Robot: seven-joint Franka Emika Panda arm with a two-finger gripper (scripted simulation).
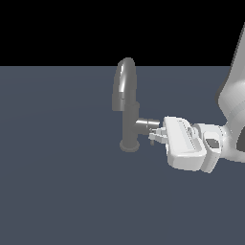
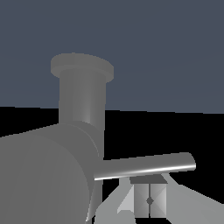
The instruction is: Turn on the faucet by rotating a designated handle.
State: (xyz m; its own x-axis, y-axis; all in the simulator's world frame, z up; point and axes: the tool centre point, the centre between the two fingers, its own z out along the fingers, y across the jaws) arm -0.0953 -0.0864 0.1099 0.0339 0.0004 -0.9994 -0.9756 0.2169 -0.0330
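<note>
Item one: the faucet [image 1: 128, 115] — a grey brushed-metal tap with an arched gooseneck spout, a cylindrical column and a round base, standing upright on the dark blue-grey floor [image 1: 57, 191]. We saw it just ahead of the fingertips, on the exterior view's left of them.

Item two: the handle [image 2: 146, 166] — a thin grey metal rod on a short horizontal stub [image 1: 145, 124] that projected from the column toward the fingers. In the wrist view the rod lay across, right against a fingertip [image 2: 148, 199]; we could not tell whether they touched.

Item three: the white gripper [image 1: 154, 134] on the white robot arm [image 1: 234, 95], reaching in level from the exterior view's right. Its fingers sat at the stub's end; whether they were spread or pinching the rod, we could not tell.
</note>
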